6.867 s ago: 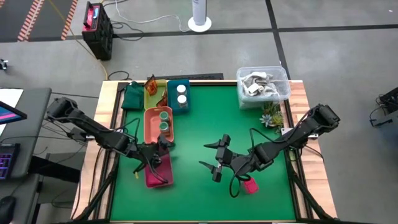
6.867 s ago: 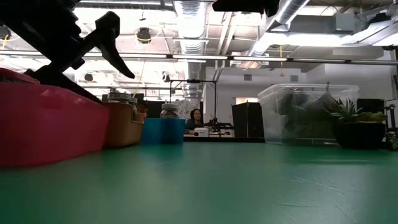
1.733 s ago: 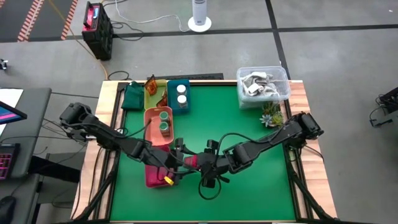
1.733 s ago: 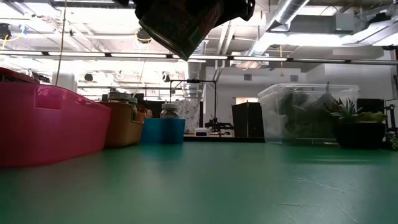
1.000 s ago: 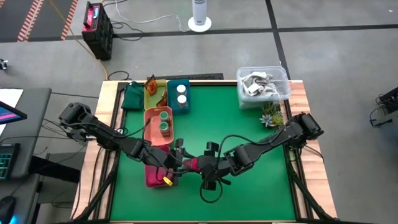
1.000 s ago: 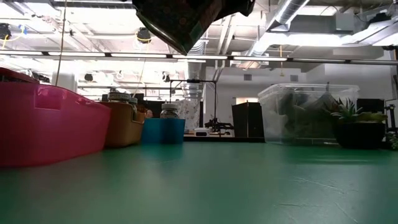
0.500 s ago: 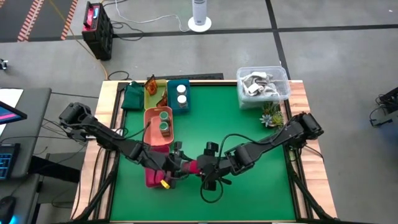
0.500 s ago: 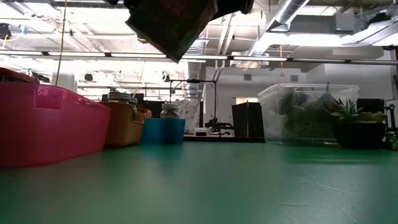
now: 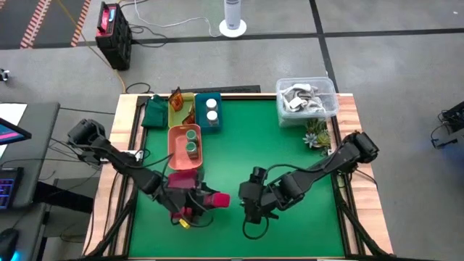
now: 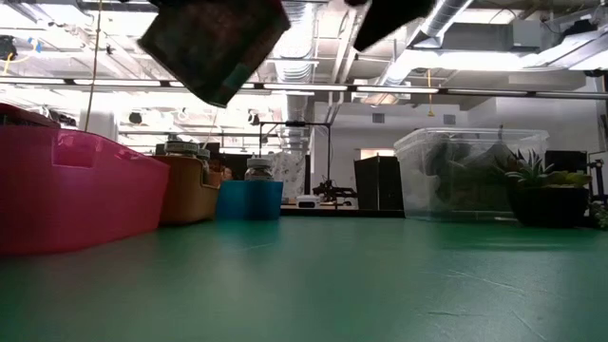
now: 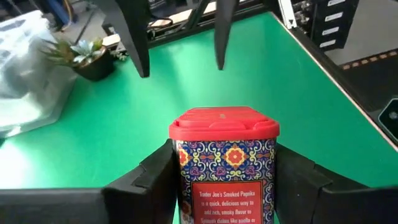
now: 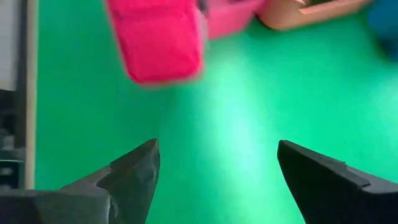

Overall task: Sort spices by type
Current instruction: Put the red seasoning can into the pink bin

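Gripping a red-lidded paprika tin (image 11: 224,163) between its two fingers, the left claw (image 9: 194,205) hangs above the green table (image 9: 290,159), just beside the near end of the pink tray (image 9: 176,183). Its label, in the left wrist view, reads "Trader Joe's Smoked Paprika"; the smaller lines beneath are only partly legible, with "smoky flavor" among them. Above the wording, the tin's face carries a blue, red and yellow tile pattern. The right claw (image 9: 250,203) stands apart from the tin over bare green, its fingers spread wide and holding nothing. Farther back, two green-lidded jars (image 9: 191,141) sit in the orange tray (image 9: 175,148) and two white jars (image 9: 212,109) in the blue tray (image 9: 200,109).
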Robot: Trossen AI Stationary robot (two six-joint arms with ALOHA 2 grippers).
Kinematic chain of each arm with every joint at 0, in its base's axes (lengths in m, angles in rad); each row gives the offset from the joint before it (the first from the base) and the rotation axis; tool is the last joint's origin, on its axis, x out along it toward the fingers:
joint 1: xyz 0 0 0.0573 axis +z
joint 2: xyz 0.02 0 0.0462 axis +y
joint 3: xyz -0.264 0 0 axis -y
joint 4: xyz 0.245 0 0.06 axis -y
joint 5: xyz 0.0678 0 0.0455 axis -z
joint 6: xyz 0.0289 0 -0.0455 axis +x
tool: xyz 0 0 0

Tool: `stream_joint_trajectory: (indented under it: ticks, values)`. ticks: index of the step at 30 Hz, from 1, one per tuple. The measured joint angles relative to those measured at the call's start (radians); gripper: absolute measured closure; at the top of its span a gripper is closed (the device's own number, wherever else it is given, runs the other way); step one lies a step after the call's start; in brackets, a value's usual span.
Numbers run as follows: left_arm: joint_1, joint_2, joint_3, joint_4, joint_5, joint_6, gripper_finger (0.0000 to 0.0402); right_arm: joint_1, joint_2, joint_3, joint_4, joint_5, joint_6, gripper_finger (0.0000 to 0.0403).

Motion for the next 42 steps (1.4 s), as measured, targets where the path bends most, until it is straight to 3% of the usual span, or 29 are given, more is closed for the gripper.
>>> stream_joint_trajectory:
  ticks: [6, 16, 22, 31, 42]
  values:
    - [-0.064, -0.087, -0.049, -0.032, -0.129, -0.042, 0.0198, 0.034, 0.0, -0.001, -0.113, 0.106, 0.085, 0.0058]
    - [-0.186, -0.369, -0.355, 0.143, -0.276, -0.174, 0.0199, 0.054, 0.001, -0.049, -0.056, 0.133, 0.144, 0.0058]
    - [-0.229, -0.487, -0.508, 0.166, -0.324, -0.211, 0.0199, 0.048, 0.002, -0.068, -0.015, 0.133, 0.143, 0.0058]
    - [-0.229, -0.506, -0.612, 0.17, -0.412, -0.28, 0.0199, 0.022, 0.001, -0.068, -0.001, 0.132, 0.143, 0.0058]
    - [-0.229, -0.498, -0.675, 0.216, -0.422, -0.385, 0.0199, 0.009, 0.001, -0.068, 0.039, 0.132, 0.096, 0.0059]
